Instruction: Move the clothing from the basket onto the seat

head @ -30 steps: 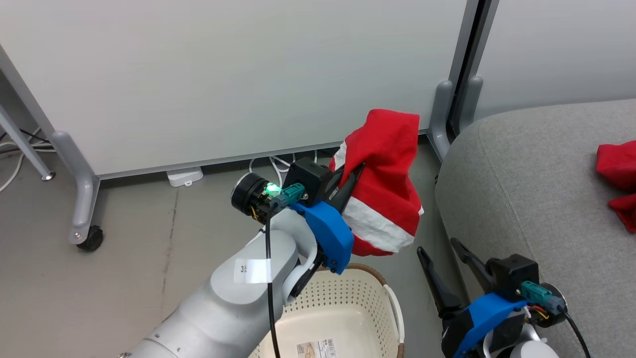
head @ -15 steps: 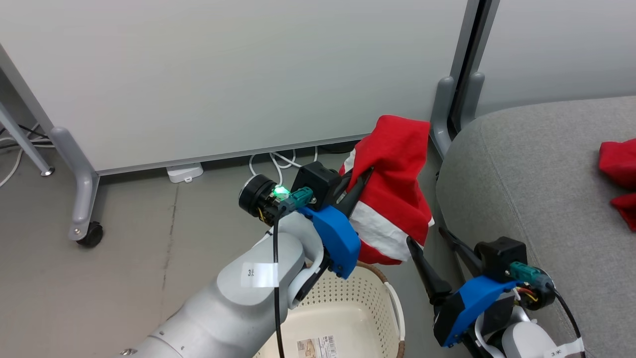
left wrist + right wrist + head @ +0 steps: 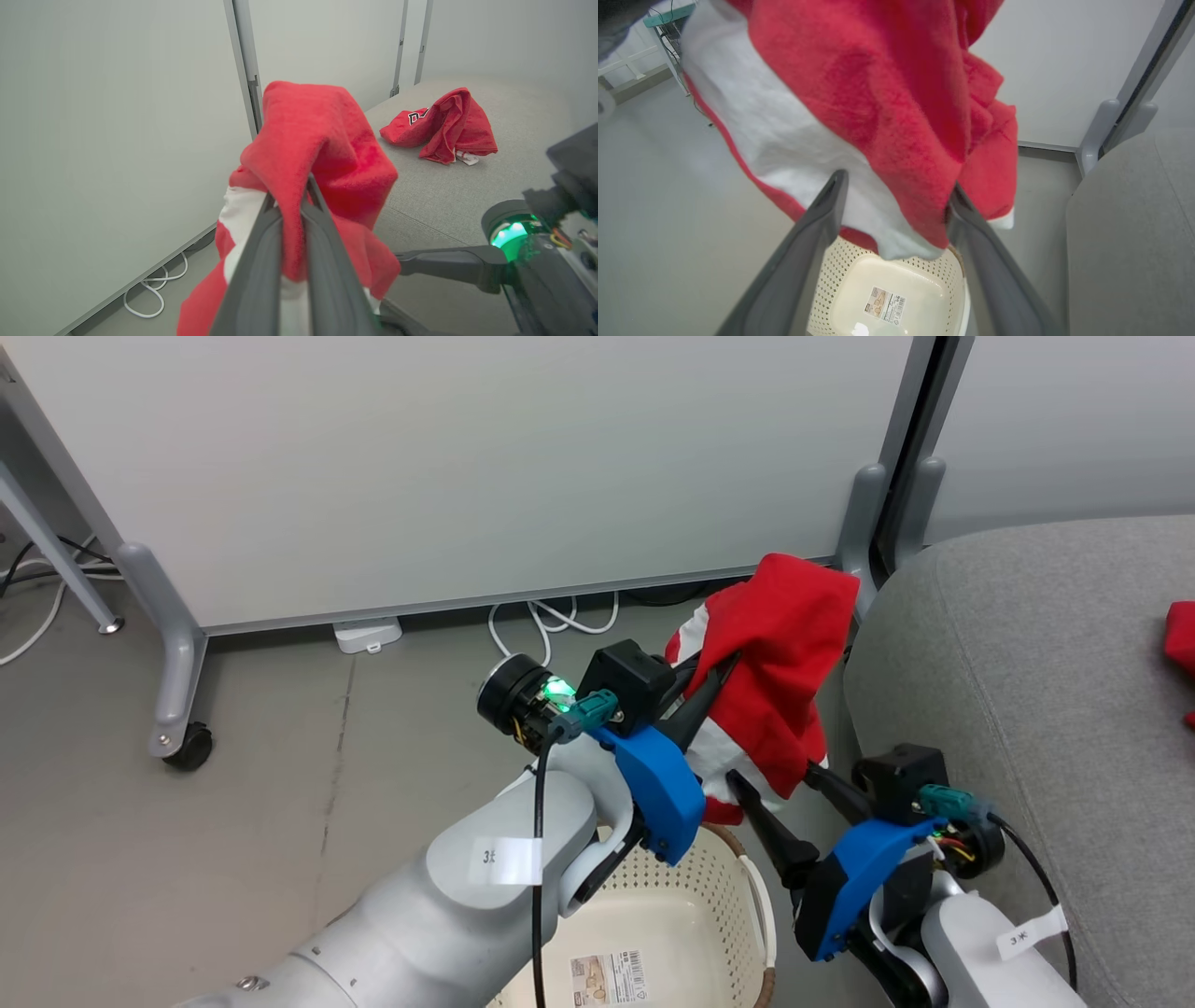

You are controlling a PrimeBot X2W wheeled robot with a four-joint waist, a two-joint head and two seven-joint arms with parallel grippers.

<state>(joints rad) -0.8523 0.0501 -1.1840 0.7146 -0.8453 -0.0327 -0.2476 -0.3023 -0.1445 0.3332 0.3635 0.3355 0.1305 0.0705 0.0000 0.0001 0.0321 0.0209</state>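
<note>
1. The right claw (image 3: 770,773) has moved sideways since a second ago, and its fingers are now reaching up at the lower edge of the banded garment (image 3: 794,644). The head camera has also swung, so the whole scene is sitting further right.
2. The left claw (image 3: 289,191) is clenching a fold of this red garment between its two fingers, with the cloth draping over the fingertips.
3. The garment is hanging in the air with its long axis running up and down. Its red peak is pointing up beside the foot of the partition (image 3: 864,513), and its white-banded end is drooping toward the basket (image 3: 747,887).
4. The right claw is standing spread wide, gripping nothing. In the right wrist view the drooping hem is hanging between its fingers; whether it is touching them cannot be told.
5. The basket is sitting on the floor (image 3: 233,859) below both claws, with its label (image 3: 607,975) showing on the bottom.
6. The sofa (image 3: 1027,663) is standing just beside the hanging garment, and the jersey (image 3: 444,123) is lying crumpled on its seat, well apart from it.
</note>
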